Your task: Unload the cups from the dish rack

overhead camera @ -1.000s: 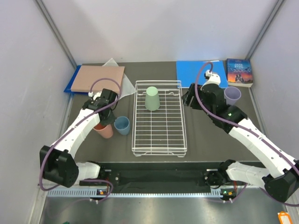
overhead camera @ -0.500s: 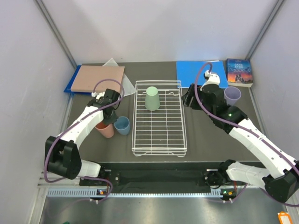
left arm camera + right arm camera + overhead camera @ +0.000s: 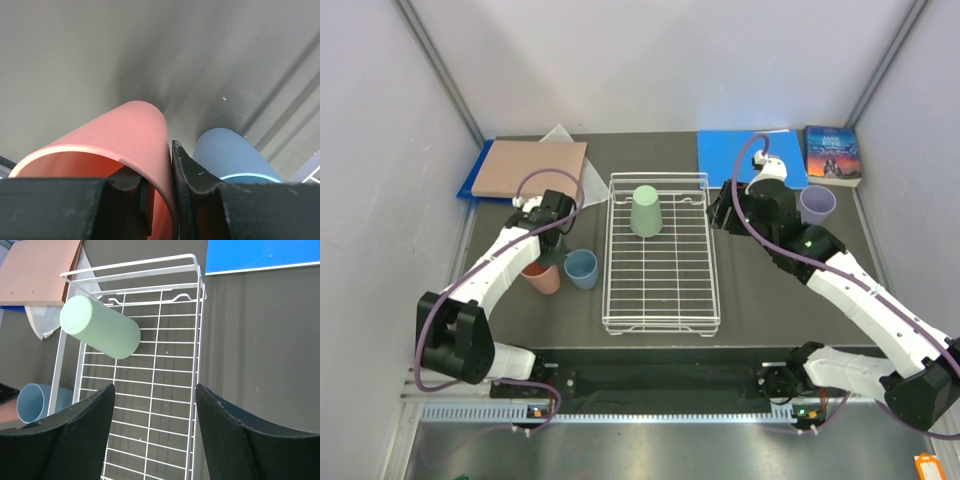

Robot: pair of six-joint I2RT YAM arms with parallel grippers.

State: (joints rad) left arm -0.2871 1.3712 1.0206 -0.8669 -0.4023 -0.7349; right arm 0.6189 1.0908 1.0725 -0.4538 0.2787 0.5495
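The white wire dish rack [image 3: 661, 290] lies mid-table. The pale green cup [image 3: 646, 210] stands upside down at its far end and also shows in the right wrist view [image 3: 100, 333]. The salmon pink cup [image 3: 544, 281] and the light blue cup [image 3: 582, 268] stand on the table left of the rack. My left gripper [image 3: 549, 256] is slightly open around the pink cup's wall [image 3: 125, 135], one finger inside and one outside, with the blue cup [image 3: 232, 152] beside it. The lilac cup [image 3: 817, 204] stands right of the rack. My right gripper [image 3: 725, 214] is open and empty over the rack's right edge [image 3: 196, 355].
A blue folder [image 3: 748, 155] and a book [image 3: 832, 154] lie at the back right. A tan board [image 3: 532, 168] on a blue sheet and a clear bag lie at the back left. Grey walls close in the sides and back.
My left arm's elbow has swung inward while its gripper stayed on the pink cup. My right gripper has edged slightly toward the rack. The cups have not moved.
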